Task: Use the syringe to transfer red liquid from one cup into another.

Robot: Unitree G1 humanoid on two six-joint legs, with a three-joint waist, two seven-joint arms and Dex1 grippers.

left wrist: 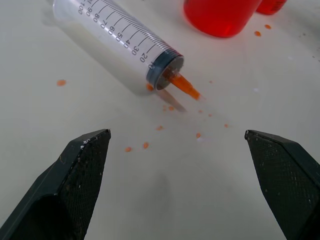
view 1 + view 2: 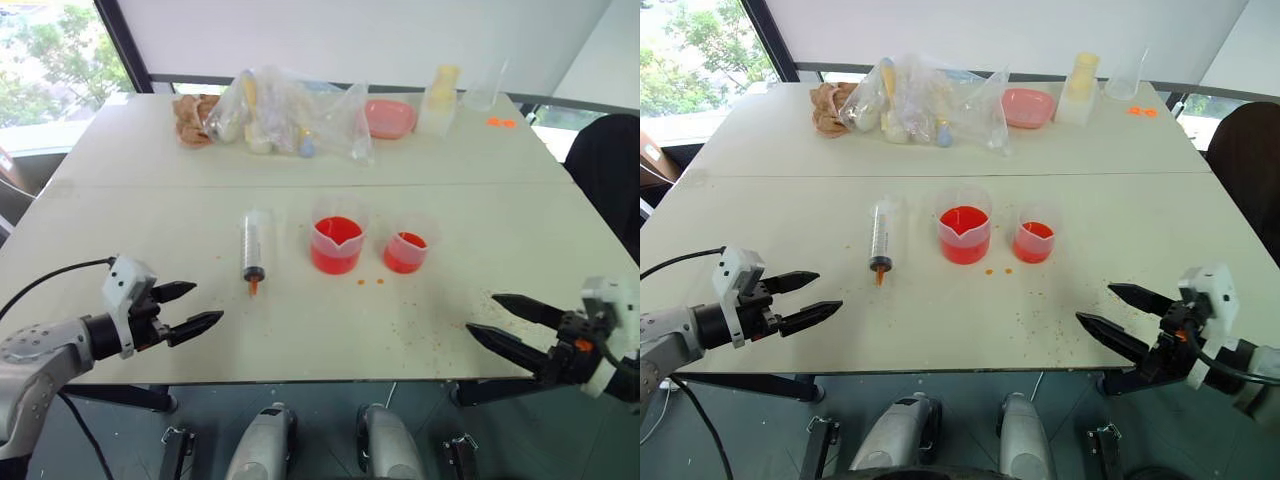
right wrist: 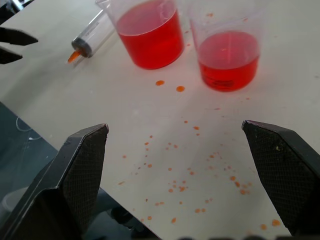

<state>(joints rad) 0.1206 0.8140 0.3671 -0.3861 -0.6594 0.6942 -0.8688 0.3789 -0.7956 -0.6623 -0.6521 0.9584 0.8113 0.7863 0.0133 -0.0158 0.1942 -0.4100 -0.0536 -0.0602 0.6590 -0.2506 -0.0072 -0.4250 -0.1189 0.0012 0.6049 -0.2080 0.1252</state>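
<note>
The syringe (image 2: 256, 246) lies flat on the desk (image 2: 300, 330), untouched, just to the left of the larger spouted beaker (image 2: 337, 245), with the smaller cup (image 2: 406, 252) beyond that on the right; both hold red liquid (image 2: 336, 232). Its long axis runs roughly away from the robot, the white plunger end at the far side and the small orange tip pointing back toward the near edge. Orange drops speckle the desk around the tip and in front of the two cups. From the syringe, the left gripper (image 2: 190, 308) is the nearer one: it hovers near the front-left of the desk, fingers spread wide and holding nothing, pointing forward and to the right, so the syringe lies ahead of it and slightly to its right; the left wrist view shows the tip and barrel lying across the gap between the fingers. The right gripper (image 2: 508, 322) is also wide open and empty, well apart from the syringe on the far side of both cups. I would judge the left arm best placed for the pickup, though its open fingers must come across the barrel rather than along it.
</note>
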